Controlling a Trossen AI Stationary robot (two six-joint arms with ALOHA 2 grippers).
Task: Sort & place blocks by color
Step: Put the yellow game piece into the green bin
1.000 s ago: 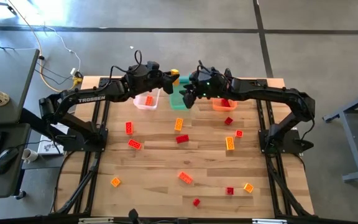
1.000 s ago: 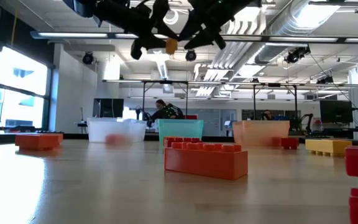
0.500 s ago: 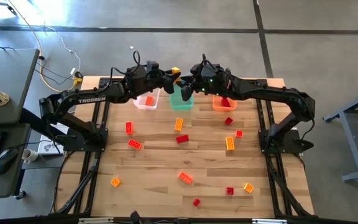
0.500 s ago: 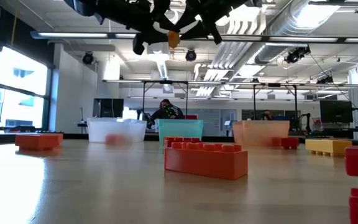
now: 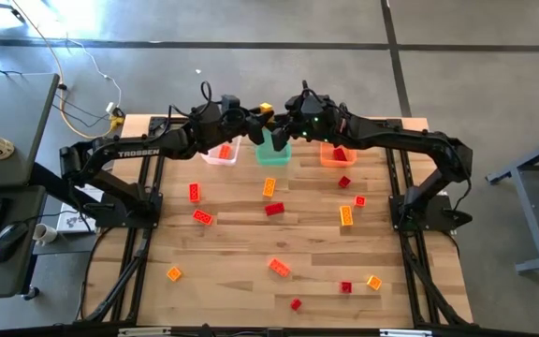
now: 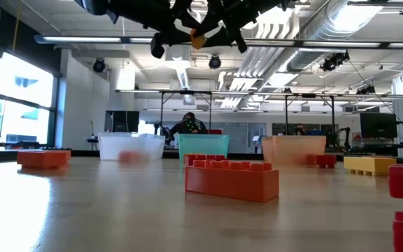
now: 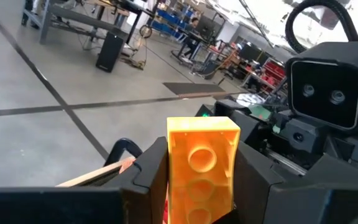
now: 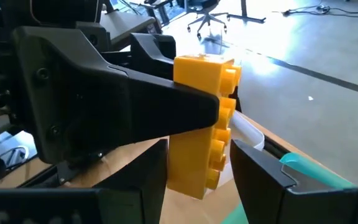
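Note:
A yellow oblong block is held high over the table's far side, above the teal bin. My left gripper is shut on it. My right gripper is open and faces it from the right. Its fingers stand on either side of the block's lower end. In the low view the block hangs near the picture's top. Several red and orange blocks lie loose on the table, among them a big orange-red one and a red one. My left gripper pinches the yellow block between its two fingers, on its two long sides. The fingers come level from the table's left. The block is lifted clear, and its free end sticks out past the fingertips. My right gripper: I cannot tell whether its fingers touch the block.
Three bins stand in a row at the far edge: clear with an orange block in it, teal, and orange with a red block in it. Both arms meet above them. Loose blocks dot the table's middle and near part.
My right gripper has moved up and toward the far edge until its fingers stand around the yellow block. My left gripper, still shut on the block, has risen a little and carried the block higher.

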